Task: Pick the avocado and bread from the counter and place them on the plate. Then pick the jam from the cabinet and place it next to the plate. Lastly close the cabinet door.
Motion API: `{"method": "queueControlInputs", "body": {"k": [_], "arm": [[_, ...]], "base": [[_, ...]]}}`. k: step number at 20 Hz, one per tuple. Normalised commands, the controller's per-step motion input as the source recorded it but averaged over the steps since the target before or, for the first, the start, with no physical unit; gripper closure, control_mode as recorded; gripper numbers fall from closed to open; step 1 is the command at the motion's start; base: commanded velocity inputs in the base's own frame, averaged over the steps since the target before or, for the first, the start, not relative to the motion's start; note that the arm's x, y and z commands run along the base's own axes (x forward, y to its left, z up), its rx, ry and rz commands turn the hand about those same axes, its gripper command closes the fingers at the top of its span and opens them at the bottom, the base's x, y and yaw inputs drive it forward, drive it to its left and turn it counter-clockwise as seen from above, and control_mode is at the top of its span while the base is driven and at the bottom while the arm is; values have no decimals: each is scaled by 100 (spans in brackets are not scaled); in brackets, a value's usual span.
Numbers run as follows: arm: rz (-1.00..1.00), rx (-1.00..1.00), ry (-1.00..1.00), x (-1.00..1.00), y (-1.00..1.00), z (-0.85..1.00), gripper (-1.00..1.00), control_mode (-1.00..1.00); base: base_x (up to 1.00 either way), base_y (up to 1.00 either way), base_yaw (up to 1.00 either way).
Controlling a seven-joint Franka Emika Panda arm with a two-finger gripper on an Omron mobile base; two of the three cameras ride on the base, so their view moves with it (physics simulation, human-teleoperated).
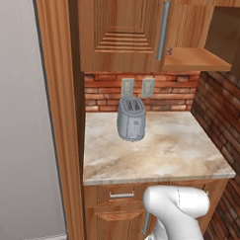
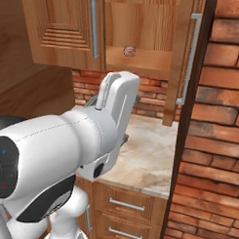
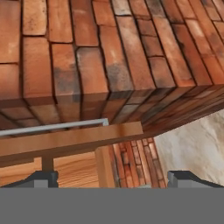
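The jam is a small jar on the shelf of the open cabinet; it shows as a tiny speck at the shelf's left end. The cabinet door stands swung out, edge-on, with a long metal handle. In the hand view my gripper is open with nothing between its fingertips, close to the door's wooden edge and facing the brick wall. The counter lies below. The avocado, bread and plate are out of view.
A grey toaster stands at the back of the counter near the wall sockets. A brick wall closes the right side. A tall wooden panel bounds the left. My arm blocks much of the right base view.
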Motion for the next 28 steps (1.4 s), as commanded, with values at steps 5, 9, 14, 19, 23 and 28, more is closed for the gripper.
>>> {"method": "queueControlInputs", "body": {"k": [5, 9, 14, 19, 23, 28], "arm": [[0, 0, 0, 15, -21, 0, -100, -100], [0, 0, 0, 18, -14, 0, -100, -100], [0, 0, 0, 26, -1, 0, -100, -100], [0, 0, -3, 9, -14, 0, -100, -100], [0, 0, -4, 0, -23, 0, -100, -100], [0, 0, -5, 10, -8, 0, -100, -100]], "base": [[0, 0, 0], [0, 0, 0], [0, 0, 0], [0, 0, 0], [0, 0, 0], [0, 0, 0]]}}
